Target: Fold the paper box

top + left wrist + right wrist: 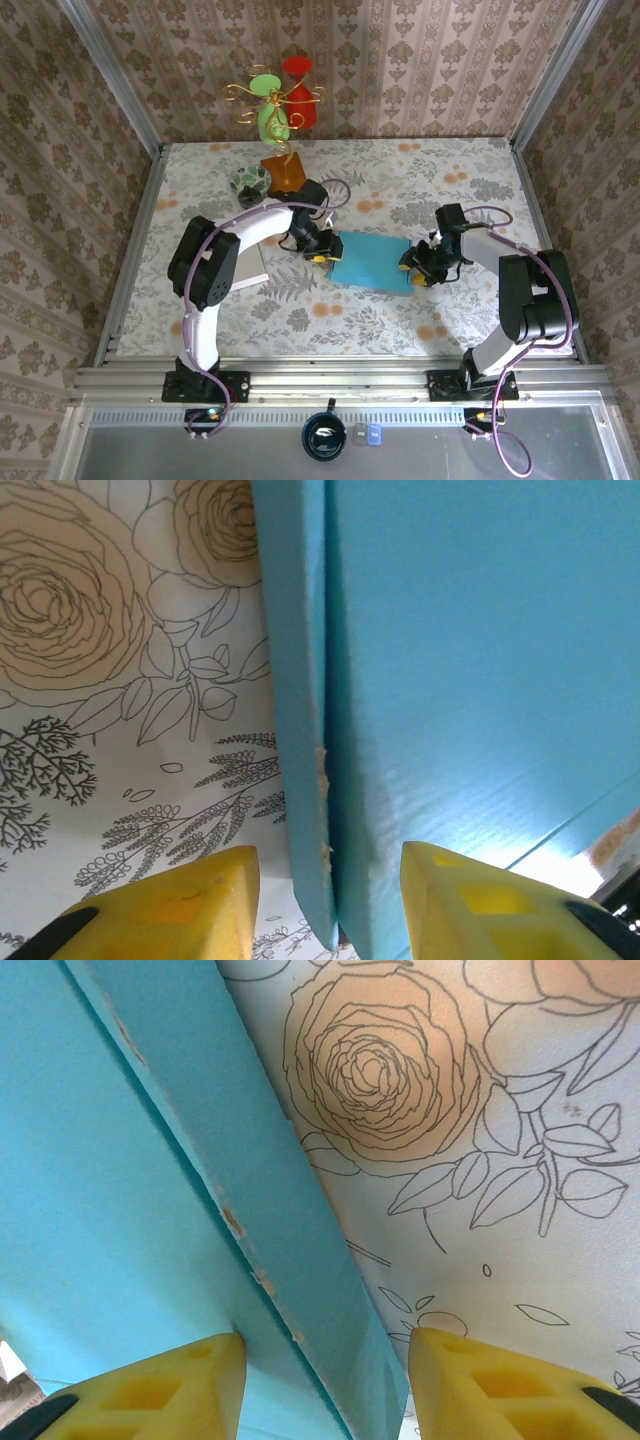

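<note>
Both claws were spread, nothing pinched: left claw (pixel 325 880) straddled one edge of the blue paper box (pixel 372 258), right claw (pixel 327 1360) the opposite edge; box lay on counter (pixel 450 190).

We see a teal box (pixel 372 259), yellow fingertips (pixel 170 905), a grey-and-orange floral table (pixel 450 185), and brown damask walls (pixel 420 60).

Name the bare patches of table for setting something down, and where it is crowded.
Free: far right, beyond the blue box; near strip before it. Crowded: bowl and ornament far left; left gripper and right gripper flanking the box.
</note>
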You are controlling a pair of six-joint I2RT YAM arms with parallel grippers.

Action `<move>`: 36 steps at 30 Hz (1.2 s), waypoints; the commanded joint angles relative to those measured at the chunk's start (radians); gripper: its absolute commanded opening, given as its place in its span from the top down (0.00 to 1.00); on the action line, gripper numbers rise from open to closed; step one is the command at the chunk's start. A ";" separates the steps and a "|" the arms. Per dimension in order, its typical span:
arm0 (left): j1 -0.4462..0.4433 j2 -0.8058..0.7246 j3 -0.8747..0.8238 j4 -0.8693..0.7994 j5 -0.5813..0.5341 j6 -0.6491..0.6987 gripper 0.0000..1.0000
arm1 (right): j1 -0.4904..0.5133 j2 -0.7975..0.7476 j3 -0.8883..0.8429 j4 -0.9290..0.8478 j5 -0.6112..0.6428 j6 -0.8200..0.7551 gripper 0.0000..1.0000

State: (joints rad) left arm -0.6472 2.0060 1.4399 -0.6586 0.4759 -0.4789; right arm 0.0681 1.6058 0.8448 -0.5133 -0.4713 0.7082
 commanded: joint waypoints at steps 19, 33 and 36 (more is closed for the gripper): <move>-0.002 -0.004 -0.161 0.188 0.056 -0.057 0.69 | -0.039 -0.002 0.008 -0.018 -0.018 -0.044 0.51; 0.009 -0.020 -0.231 0.280 0.079 -0.080 0.80 | -0.118 -0.161 -0.049 0.114 -0.120 -0.110 0.36; 0.011 -0.019 -0.232 0.285 0.082 -0.081 0.81 | -0.130 -0.205 -0.102 0.209 -0.109 -0.134 0.36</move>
State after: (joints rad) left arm -0.6380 1.9717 1.2434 -0.3470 0.6067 -0.5507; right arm -0.0513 1.4391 0.7921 -0.3946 -0.5617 0.6144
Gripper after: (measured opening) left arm 0.199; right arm 0.642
